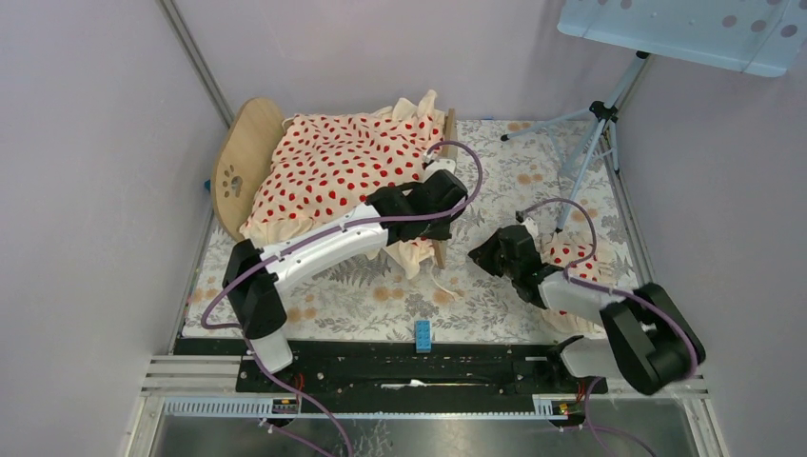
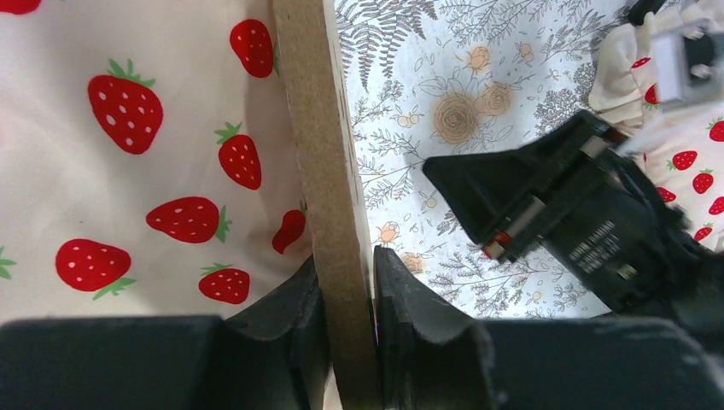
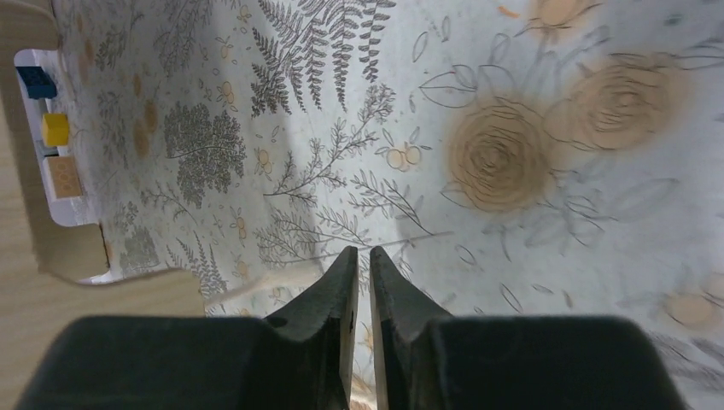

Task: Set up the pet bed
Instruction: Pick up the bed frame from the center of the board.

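Note:
The pet bed [image 1: 249,157] stands at the back left of the floral mat, its light-wood end boards rounded. A cream strawberry-print blanket [image 1: 338,171] covers its top, so the mattress is hidden. My left gripper [image 1: 444,195] is shut on the bed's right end board [image 2: 320,128], one finger on each face of the board, as the left gripper [image 2: 348,282] shows in its wrist view. My right gripper [image 1: 481,252] hovers low over the mat just right of the bed. Up close, the right gripper [image 3: 364,260] has its jaws almost together with nothing between them. The small ruffled pillow [image 1: 571,255] lies under the right arm.
A floral mat [image 1: 381,295] covers the table. A small blue block [image 1: 422,334] stands at its near edge. A tripod [image 1: 595,124] stands at the back right under a pale blue panel. A cream cord [image 1: 440,283] trails from the blanket's front corner. Walls close in on both sides.

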You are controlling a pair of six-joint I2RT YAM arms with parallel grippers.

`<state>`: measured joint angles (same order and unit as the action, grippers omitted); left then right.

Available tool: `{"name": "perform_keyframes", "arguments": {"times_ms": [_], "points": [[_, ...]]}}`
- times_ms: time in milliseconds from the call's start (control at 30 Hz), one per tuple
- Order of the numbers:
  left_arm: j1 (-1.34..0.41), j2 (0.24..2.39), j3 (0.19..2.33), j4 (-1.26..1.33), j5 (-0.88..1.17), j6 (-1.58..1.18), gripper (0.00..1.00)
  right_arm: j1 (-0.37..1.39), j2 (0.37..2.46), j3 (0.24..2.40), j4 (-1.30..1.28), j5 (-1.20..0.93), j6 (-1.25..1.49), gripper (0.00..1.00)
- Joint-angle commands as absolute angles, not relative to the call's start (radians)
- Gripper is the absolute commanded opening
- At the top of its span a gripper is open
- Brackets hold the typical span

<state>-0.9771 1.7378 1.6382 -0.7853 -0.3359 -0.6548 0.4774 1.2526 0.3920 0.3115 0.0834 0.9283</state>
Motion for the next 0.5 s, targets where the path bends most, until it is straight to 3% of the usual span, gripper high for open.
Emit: {"name": "perform_keyframes", "arguments": {"times_ms": [0,467], "points": [[-0.958,1.627,1.65,-0.626,-0.336,-0.627,0.0,0.47,1.416,0.454,0.583,-0.019,0.992,0.15],[-0.935,1.582,1.611,-0.564,-0.347,-0.649,0.0,0.489,1.873,0.424,1.168,-0.298,1.255,0.01]]}}
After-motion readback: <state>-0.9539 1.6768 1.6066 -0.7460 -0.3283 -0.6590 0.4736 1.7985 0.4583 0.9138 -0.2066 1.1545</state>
